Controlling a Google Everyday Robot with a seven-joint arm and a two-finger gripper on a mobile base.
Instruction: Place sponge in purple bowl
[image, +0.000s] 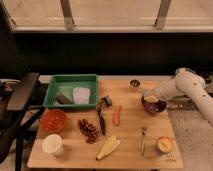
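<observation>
The purple bowl (154, 106) stands at the right of the wooden table (130, 155). My gripper (150, 96) reaches in from the right on the white arm (186, 84) and hangs just over the bowl's far-left rim. A pale yellowish patch shows at its tip, above the bowl's inside; I cannot tell what it is. No light-blue sponge shows anywhere; it is hidden or out of view.
A green tray (55, 90) at the back left holds a white cloth (81, 95) and a dark item. An orange bowl (53, 120), grapes (89, 130), knife (102, 119), carrot (117, 115), banana (109, 147), white cup (52, 144), fork (143, 140), fruit (164, 145) and metal dish (134, 84) lie around.
</observation>
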